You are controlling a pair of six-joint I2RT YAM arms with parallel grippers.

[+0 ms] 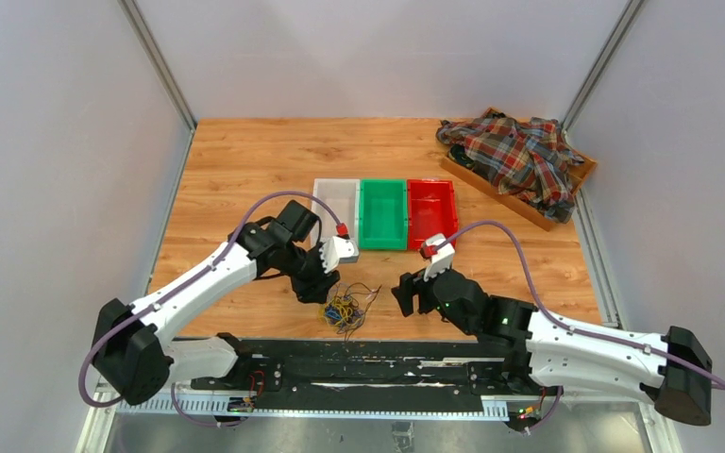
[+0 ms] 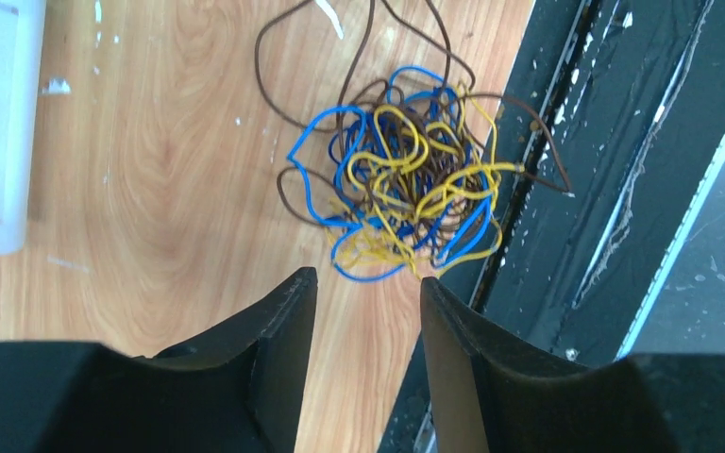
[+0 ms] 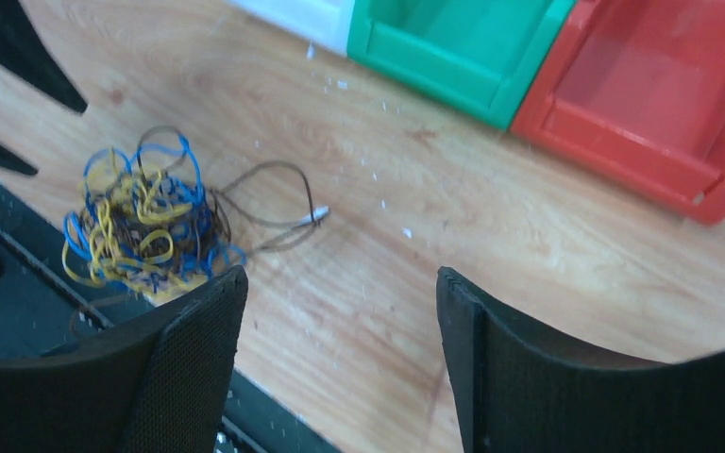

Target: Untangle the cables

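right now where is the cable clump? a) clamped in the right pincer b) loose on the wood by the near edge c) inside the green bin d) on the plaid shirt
B: the cables lie on the table by its near edge, with the left pincer and right pincer both open and empty.

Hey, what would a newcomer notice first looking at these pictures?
The knot of blue, yellow and brown cables at the near edge of the table stands out, with the left pincer and right pincer open on either side, neither touching it. Behind sit a white bin, green bin and red bin in a row, and a plaid shirt is heaped in a wooden tray at the far right corner.
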